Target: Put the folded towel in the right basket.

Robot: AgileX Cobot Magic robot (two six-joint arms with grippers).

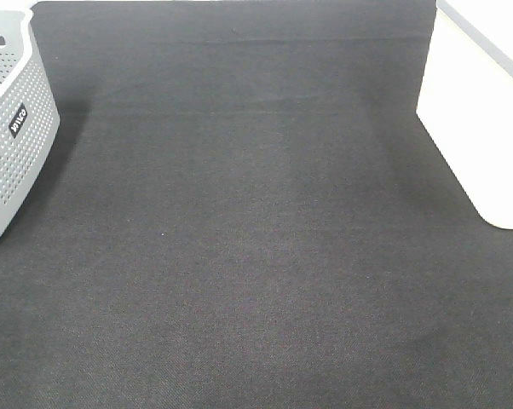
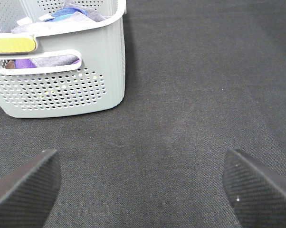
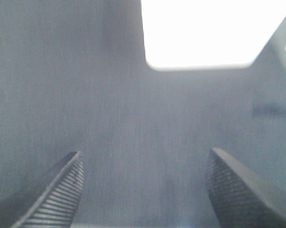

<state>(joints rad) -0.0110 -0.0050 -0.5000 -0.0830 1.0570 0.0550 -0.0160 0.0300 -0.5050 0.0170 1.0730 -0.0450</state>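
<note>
No folded towel lies on the black mat (image 1: 239,239) in any view. The right basket (image 1: 478,128) is white and overexposed, so its inside cannot be read; it also shows in the right wrist view (image 3: 200,33). My right gripper (image 3: 143,190) is open and empty above the mat, a short way from that basket. My left gripper (image 2: 143,190) is open and empty above the mat, near the grey left basket (image 2: 62,90). Purple, blue and grey cloths (image 2: 71,14) lie inside that grey basket. Neither gripper shows in the exterior high view.
The grey perforated basket (image 1: 14,145) stands at the mat's left edge, with a yellow piece (image 2: 12,44) on its rim. The white basket stands at the right edge. The dark mat stretches between them.
</note>
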